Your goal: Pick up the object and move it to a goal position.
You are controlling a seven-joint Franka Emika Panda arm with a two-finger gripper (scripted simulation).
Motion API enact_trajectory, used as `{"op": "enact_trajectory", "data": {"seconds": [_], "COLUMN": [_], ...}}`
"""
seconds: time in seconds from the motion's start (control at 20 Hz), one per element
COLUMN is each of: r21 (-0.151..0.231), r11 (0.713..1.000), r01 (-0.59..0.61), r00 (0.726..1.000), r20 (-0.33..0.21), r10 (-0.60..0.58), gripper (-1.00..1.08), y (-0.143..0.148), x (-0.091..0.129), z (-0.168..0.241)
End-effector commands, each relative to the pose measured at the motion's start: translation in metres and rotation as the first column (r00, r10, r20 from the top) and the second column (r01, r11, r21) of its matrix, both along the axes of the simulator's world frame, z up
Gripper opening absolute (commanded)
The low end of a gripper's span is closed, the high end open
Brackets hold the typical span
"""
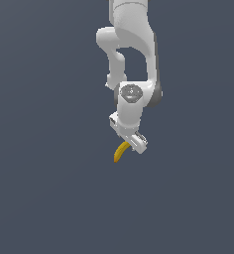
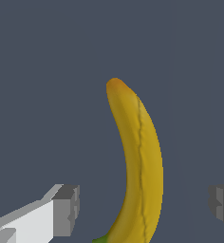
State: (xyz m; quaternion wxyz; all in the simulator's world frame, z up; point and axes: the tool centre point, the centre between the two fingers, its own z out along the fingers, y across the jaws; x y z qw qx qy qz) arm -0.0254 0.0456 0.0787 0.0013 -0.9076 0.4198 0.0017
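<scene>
The gripper (image 2: 142,206) has its fingers (image 2: 66,209) spread wide, one on each side of the banana (image 2: 140,166) without touching it, so the fruit on the flat grey surface (image 1: 44,198) sits centred for a pinch
</scene>
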Motion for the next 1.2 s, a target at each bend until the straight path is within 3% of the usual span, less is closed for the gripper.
{"op": "enact_trajectory", "data": {"seconds": [0.0, 0.7, 1.15], "r21": [-0.001, -0.004, -0.004], "r11": [0.999, 0.995, 0.995], "r01": [0.038, 0.095, 0.099], "r00": [0.999, 0.995, 0.995], "r20": [0.001, 0.002, 0.002], "r10": [-0.038, -0.095, -0.099], "gripper": [1.0, 1.0, 1.0], "y": [0.002, 0.006, 0.006], "x": [-0.002, -0.005, -0.006], "z": [-0.004, -0.013, -0.05]}}
